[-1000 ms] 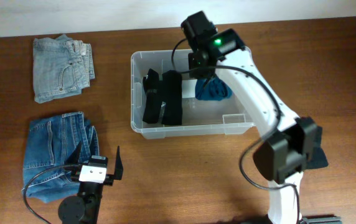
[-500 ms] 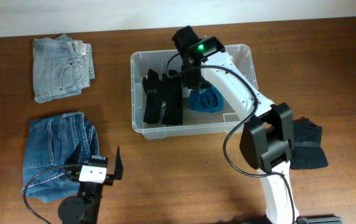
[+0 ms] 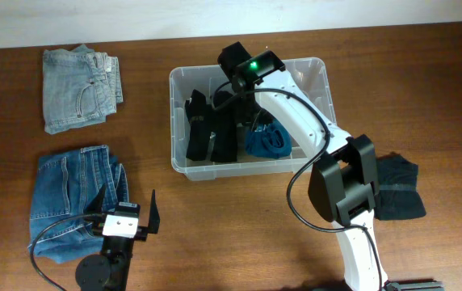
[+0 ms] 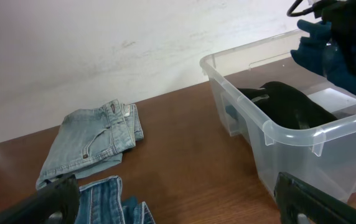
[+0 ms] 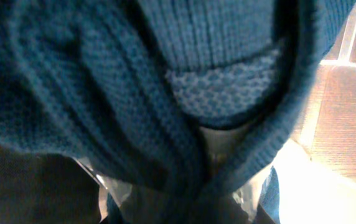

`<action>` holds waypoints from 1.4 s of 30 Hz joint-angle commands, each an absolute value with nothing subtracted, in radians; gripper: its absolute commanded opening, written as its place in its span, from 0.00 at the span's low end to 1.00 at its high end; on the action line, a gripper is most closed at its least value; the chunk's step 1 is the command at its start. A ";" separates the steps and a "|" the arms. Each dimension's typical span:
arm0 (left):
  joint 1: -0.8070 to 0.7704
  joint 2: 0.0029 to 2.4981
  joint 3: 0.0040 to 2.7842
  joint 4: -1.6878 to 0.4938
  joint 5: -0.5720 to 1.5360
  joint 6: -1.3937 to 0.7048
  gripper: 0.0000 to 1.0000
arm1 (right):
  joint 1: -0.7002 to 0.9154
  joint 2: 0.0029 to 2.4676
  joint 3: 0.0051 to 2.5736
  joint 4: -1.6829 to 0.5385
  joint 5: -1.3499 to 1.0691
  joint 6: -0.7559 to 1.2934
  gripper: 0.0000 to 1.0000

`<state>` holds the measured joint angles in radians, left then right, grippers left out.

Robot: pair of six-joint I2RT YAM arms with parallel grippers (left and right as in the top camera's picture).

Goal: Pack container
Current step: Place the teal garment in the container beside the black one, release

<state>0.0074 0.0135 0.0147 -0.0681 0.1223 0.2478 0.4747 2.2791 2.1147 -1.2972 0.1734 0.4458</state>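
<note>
Jeans at far left: light pair [image 3: 81, 77], dark pair [image 3: 73, 194]. L tool [image 3: 126, 212] beside dark pair, spread, idle. Container [image 3: 247, 168] mid-desk [image 3: 215, 234], black garments [image 3: 211, 129] filling its left half. R tool [image 3: 254, 105] pinching blue knit [image 3: 267, 139] over free right half: lower onto base, avoid rim, then release. Dark garment [image 3: 396, 190] at right, not yet packed.

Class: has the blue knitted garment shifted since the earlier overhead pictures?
Yes. The blue knitted garment has shifted toward the container's robot-side wall, closer to the black clothing.
</note>
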 commanded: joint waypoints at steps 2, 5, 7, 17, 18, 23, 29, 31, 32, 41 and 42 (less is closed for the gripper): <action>0.011 0.006 0.009 -0.069 0.115 0.263 0.99 | 0.493 2.281 2.130 -1.294 0.183 0.454 0.24; 0.011 0.006 0.009 -0.069 0.115 0.263 0.99 | 0.500 2.281 2.130 -1.294 0.183 0.454 0.25; 0.011 0.006 0.009 -0.069 0.115 0.263 1.00 | 0.504 2.281 2.130 -1.291 0.186 0.454 0.29; 0.011 0.006 0.009 -0.069 0.115 0.263 0.99 | 0.504 2.281 2.130 -1.295 0.187 0.453 0.78; 0.011 0.006 0.009 -0.069 0.115 0.263 0.99 | 0.504 2.281 2.130 -1.295 0.187 0.453 0.79; 0.011 0.006 0.009 -0.069 0.115 0.263 0.99 | 0.504 2.281 2.130 -1.291 0.187 0.454 0.79; 0.011 0.006 0.009 -0.069 0.115 0.263 0.99 | 0.504 2.281 2.130 -1.252 0.110 0.454 0.71; 0.011 0.006 0.009 -0.069 0.115 0.263 0.99 | 0.504 2.281 2.130 -1.225 0.064 0.453 0.64; 0.011 0.006 0.009 -0.069 0.115 0.263 0.99 | 0.504 2.281 2.130 -1.213 0.047 0.453 0.61; 0.011 0.006 0.009 -0.069 0.115 0.263 0.99 | 0.504 2.281 2.130 -1.155 0.028 0.450 0.37; 0.011 0.006 0.009 -0.069 0.115 0.263 1.00 | 0.504 2.281 2.130 -1.150 0.027 0.450 0.37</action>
<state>0.0074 0.0135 0.0147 -0.0681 0.1223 0.2478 0.4973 2.2791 2.1151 -1.1606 0.0456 0.4454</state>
